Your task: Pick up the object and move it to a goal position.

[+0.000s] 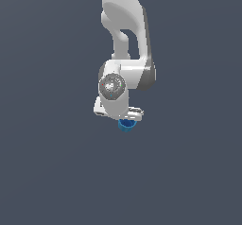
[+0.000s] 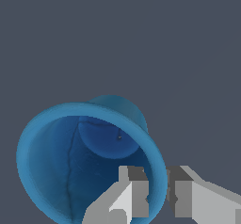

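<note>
With its fingers nearly together, the gripper [image 2: 157, 195] pinches the blue cup's [image 2: 70, 162] rim.

A: Where do we log the cup [image 1: 126, 125]?
B: Directly under the gripper [image 1: 128, 116]; arm [image 1: 124, 39] rising above it in the exterior view.
A: And from the wrist view?
B: One finger [image 2: 134, 190] inside the cup [image 2: 89, 162]; the other finger [image 2: 181, 190] outside; the rim's wall between them.

A bare simulated scene: flat, featureless grey-blue ground [image 1: 47, 172] surrounds the smoothly rendered white arm [image 1: 124, 30].
</note>
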Action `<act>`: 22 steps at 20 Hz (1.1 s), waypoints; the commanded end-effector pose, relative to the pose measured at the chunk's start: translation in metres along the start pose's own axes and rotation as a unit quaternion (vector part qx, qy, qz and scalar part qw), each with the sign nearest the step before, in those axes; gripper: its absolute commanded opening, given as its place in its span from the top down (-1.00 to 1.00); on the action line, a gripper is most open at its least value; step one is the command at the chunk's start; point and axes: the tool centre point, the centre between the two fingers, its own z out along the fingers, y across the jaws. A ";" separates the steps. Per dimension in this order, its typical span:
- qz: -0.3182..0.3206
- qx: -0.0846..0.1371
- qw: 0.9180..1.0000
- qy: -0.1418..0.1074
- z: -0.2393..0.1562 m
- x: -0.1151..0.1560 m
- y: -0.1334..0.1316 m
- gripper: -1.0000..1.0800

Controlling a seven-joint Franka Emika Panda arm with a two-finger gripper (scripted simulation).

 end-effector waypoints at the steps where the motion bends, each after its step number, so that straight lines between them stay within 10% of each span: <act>1: -0.001 0.000 1.000 0.002 -0.015 -0.013 -0.026 1.00; 22: -0.001 0.001 1.000 0.001 -0.113 -0.095 -0.205 1.00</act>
